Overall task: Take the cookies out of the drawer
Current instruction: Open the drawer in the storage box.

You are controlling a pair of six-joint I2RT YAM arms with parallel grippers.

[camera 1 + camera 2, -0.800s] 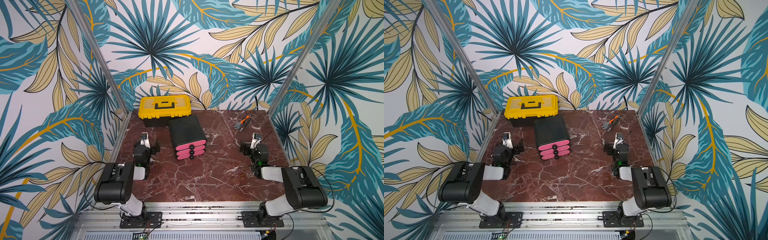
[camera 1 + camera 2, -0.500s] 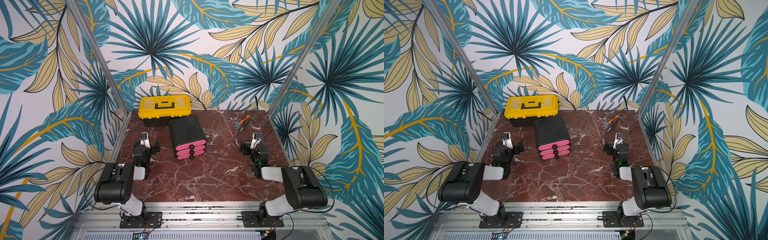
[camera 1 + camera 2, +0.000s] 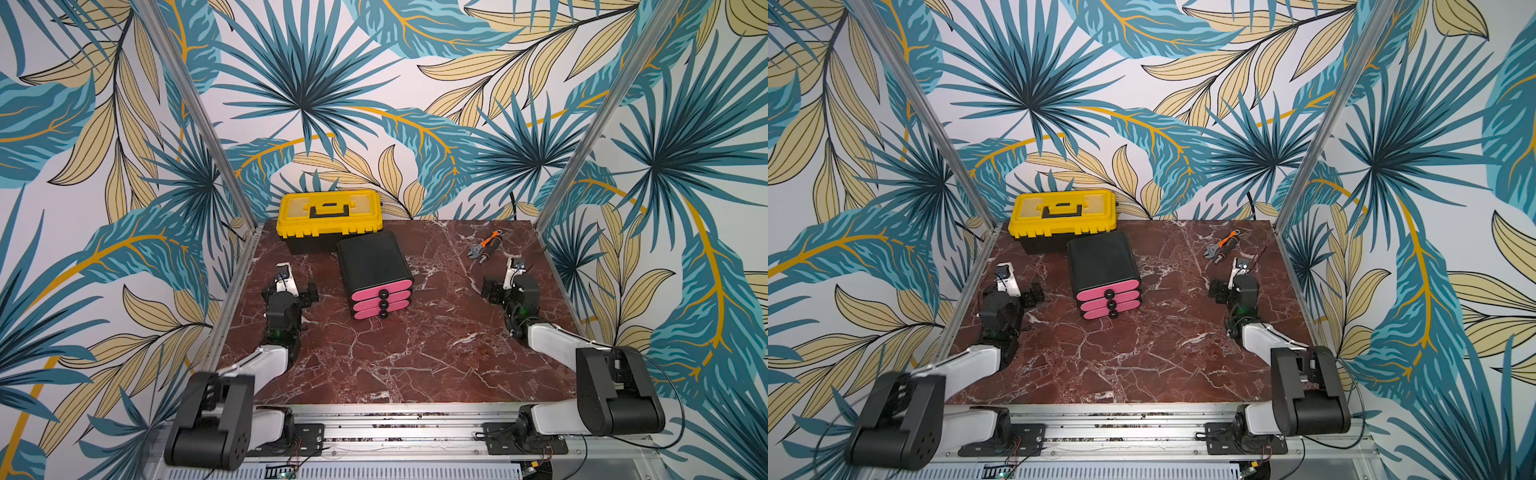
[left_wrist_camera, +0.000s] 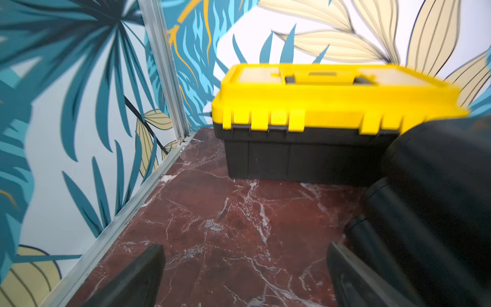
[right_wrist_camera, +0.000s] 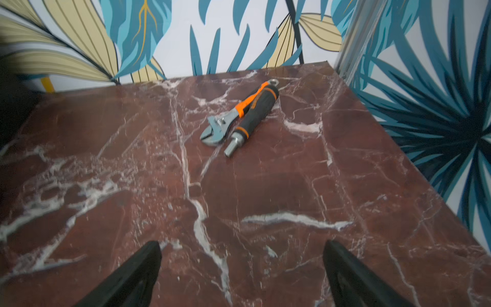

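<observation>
A black drawer unit (image 3: 371, 261) (image 3: 1101, 261) with three pink drawer fronts (image 3: 381, 296), each with a black knob, stands mid-table, and all three are shut. The cookies are hidden. My left gripper (image 3: 296, 287) (image 3: 1019, 291) is raised above the table to the unit's left, open and empty. In the left wrist view the left gripper (image 4: 245, 255) has bare marble between its fingers, and the unit's black side (image 4: 438, 186) fills one edge. To the unit's right, well apart from it, my right gripper (image 3: 502, 283) (image 5: 242, 249) is open and empty.
A yellow-lidded black toolbox (image 3: 330, 212) (image 4: 318, 106) sits shut behind the drawer unit, against the back wall. An adjustable wrench (image 5: 219, 127) and an orange-and-black screwdriver handle (image 5: 256, 111) lie side by side at the back right (image 3: 484, 247). Aluminium posts stand at both back corners.
</observation>
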